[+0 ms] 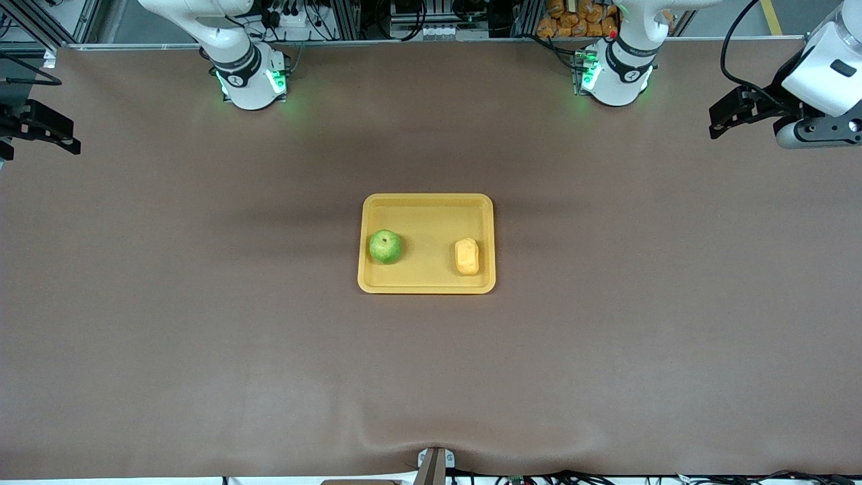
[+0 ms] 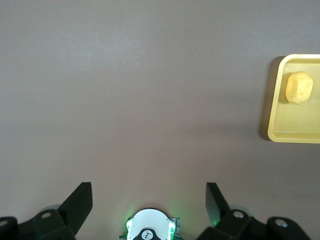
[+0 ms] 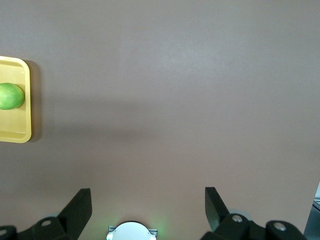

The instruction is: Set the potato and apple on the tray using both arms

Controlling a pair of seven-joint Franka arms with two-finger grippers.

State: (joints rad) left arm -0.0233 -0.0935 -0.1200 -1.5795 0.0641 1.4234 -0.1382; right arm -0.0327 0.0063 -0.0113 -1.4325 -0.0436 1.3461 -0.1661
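Observation:
The yellow-orange tray (image 1: pixel 427 209) lies in the middle of the table. On it sits the green apple (image 1: pixel 385 247), toward the right arm's end, and the yellow potato (image 1: pixel 467 256), toward the left arm's end. My left gripper (image 1: pixel 731 114) hangs open and empty high over the table's left-arm end; its wrist view shows the tray's edge (image 2: pixel 276 112) and the potato (image 2: pixel 299 87) well away from its spread fingers (image 2: pixel 77 202). My right gripper (image 1: pixel 44 128) hangs open and empty over the right-arm end; its wrist view shows the tray (image 3: pixel 20 132) and the apple (image 3: pixel 11 96) off to one side.
Brown cloth covers the whole table. The two arm bases (image 1: pixel 250 77) (image 1: pixel 616 71) stand along the edge farthest from the front camera. A small bracket (image 1: pixel 434 461) sits at the edge nearest that camera. Cables and a pile of orange items (image 1: pixel 576 17) lie past the table.

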